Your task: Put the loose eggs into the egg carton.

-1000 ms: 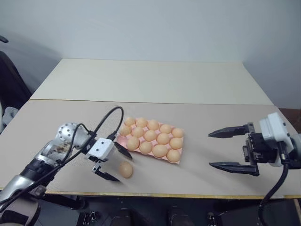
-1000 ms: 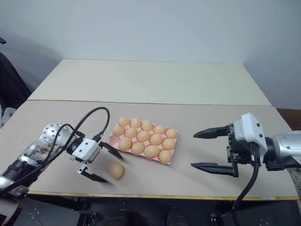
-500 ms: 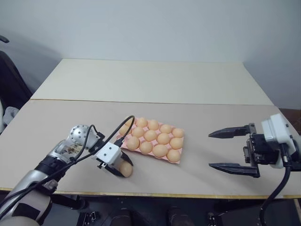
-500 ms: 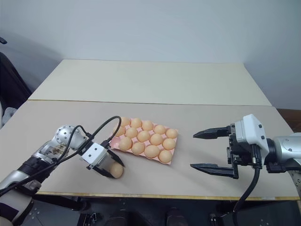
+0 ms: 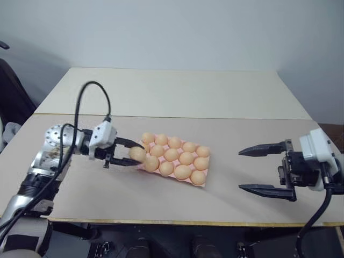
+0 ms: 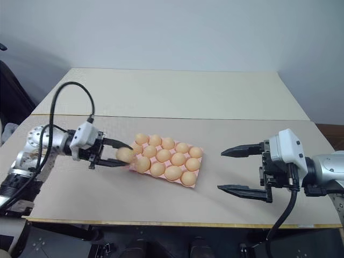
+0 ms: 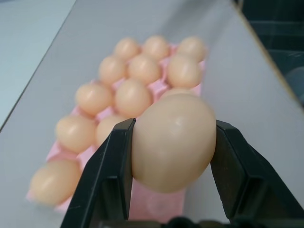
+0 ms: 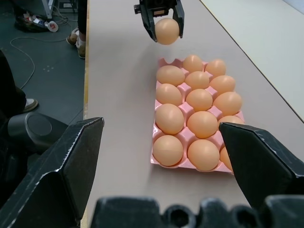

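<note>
One egg (image 5: 137, 154) is pinched in the left gripper (image 5: 130, 154) above the egg carton's (image 5: 200, 185) left corner; the right gripper (image 5: 257, 170) waits spread. Left wrist view: fingers (image 7: 108, 175) clamp its smooth, brittle sides, wanting gentle pressure across the middle.

An egg carton (image 5: 201, 184) lies on the table (image 5: 161, 97), its cups holding eggs. Just left of the carton, the left gripper (image 5: 134, 154) holds one egg (image 5: 137, 154) above the carton's left edge. Well right of the carton hangs the right gripper (image 5: 257, 169).
</note>
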{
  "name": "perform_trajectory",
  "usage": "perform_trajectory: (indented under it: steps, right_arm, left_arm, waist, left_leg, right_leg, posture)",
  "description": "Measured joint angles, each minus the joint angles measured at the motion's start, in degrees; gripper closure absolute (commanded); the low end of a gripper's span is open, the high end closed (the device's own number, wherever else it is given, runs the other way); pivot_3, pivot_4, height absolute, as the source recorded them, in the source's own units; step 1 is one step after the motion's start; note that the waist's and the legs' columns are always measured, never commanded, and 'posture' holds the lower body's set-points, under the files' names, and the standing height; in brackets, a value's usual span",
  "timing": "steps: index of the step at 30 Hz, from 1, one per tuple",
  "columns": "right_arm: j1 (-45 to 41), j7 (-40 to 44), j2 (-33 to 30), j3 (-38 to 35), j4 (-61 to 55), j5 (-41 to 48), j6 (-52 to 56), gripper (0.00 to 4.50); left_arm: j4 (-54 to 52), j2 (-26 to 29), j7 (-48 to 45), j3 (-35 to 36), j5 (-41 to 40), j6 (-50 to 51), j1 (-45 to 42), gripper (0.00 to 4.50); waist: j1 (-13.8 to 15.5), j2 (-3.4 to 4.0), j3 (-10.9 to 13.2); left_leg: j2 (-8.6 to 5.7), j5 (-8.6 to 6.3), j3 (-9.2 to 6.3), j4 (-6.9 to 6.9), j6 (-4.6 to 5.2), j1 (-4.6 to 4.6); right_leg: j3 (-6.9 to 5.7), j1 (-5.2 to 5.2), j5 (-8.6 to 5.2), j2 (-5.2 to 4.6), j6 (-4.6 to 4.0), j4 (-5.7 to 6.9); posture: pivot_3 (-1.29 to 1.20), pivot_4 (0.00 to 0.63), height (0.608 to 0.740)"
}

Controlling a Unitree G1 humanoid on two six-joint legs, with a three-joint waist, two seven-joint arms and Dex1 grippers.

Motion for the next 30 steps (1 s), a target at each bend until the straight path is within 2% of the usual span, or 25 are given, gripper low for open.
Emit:
perform_trajectory:
  steps: [7, 14, 15, 21, 24, 28, 30]
  right_arm:
    - [-1.15, -0.03, 0.17, 0.49, 0.15, -0.47, -0.16, 0.0]
    - [-1.17, -0.28, 0.21, 0.54, 0.1, -0.67, -0.15, 0.0]
    - [-1.17, -0.36, 0.21, 0.54, 0.1, -0.7, -0.15, 0.0]
    - [-1.16, -0.76, 0.21, 0.54, 0.05, -0.78, -0.15, 0.0]
    - [-1.55, -0.7, 0.22, 0.92, 0.55, -0.92, -0.15, 0.0]
    - [-3.03, -0.09, 0.29, 2.64, 2.85, -1.57, -0.31, 0.0]
    - [-3.77, 0.25, 0.35, 3.2, 4.0, -2.13, -0.6, 0.0]
  left_arm:
    - [4.45, -2.73, 4.82, 0.02, 7.79, -0.95, -0.1, 2.38]
    - [6.4, -7.36, 5.97, -0.19, 10.72, -1.05, -1.12, 0.18]
    - [6.4, -7.38, 5.96, -0.19, 10.88, -1.03, -1.26, 0.05]
    - [5.77, -5.61, 4.6, 2.22, 9.92, -0.05, -1.54, 0.05]
    - [2.45, -0.94, 2.24, 6.46, 6.14, 3.97, 0.2, 0.05]
    - [-3.16, 7.38, -1.04, 14.32, 0.49, 10.05, 7.28, 0.05]
    - [-5.41, 9.57, -1.59, 17.33, -1.77, 13.29, 10.35, 0.05]
  waist:
    - [0.33, 0.0, 0.0]
    - [0.29, 0.0, 0.0]
    - [0.28, -0.01, 0.0]
    - [-0.2, 0.0, 0.0]
    - [-0.68, -0.01, 0.0]
    - [-1.49, 0.0, 0.01]
    - [-1.45, 0.0, 0.01]
  left_leg:
    - [0.0, 0.0, 0.0, 0.0, 0.0, -0.04]
    - [-0.01, 0.0, -0.01, 0.0, 0.0, -0.05]
    - [-0.01, 0.0, -0.01, 0.0, 0.0, -0.05]
    - [0.0, 0.0, -0.01, 0.0, 0.0, -0.04]
    - [0.01, 0.0, -0.01, 0.0, 0.0, -0.05]
    - [0.02, 0.0, 0.0, -0.02, 0.0, -0.02]
    - [0.03, 0.0, 0.0, -0.02, 0.0, 0.0]
  right_leg:
    - [-0.01, -0.01, 0.01, -0.01, -0.01, -0.02]
    - [-0.01, -0.02, 0.01, 0.0, -0.01, -0.01]
    - [-0.01, -0.01, 0.01, 0.0, -0.01, -0.01]
    - [-0.01, -0.03, 0.01, 0.0, -0.01, 0.01]
    - [-0.01, -0.05, 0.01, 0.0, 0.0, 0.01]
    - [0.0, -0.04, 0.01, -0.01, 0.0, 0.01]
    - [-0.01, -0.03, 0.0, -0.01, 0.0, 0.03]
  posture:
    - [0.0, 0.15, 0.74]
    - [0.0, 0.15, 0.74]
    - [0.0, 0.15, 0.74]
    - [0.0, 0.15, 0.74]
    - [0.0, 0.15, 0.74]
    - [0.0, 0.15, 0.74]
    - [0.0, 0.15, 0.74]
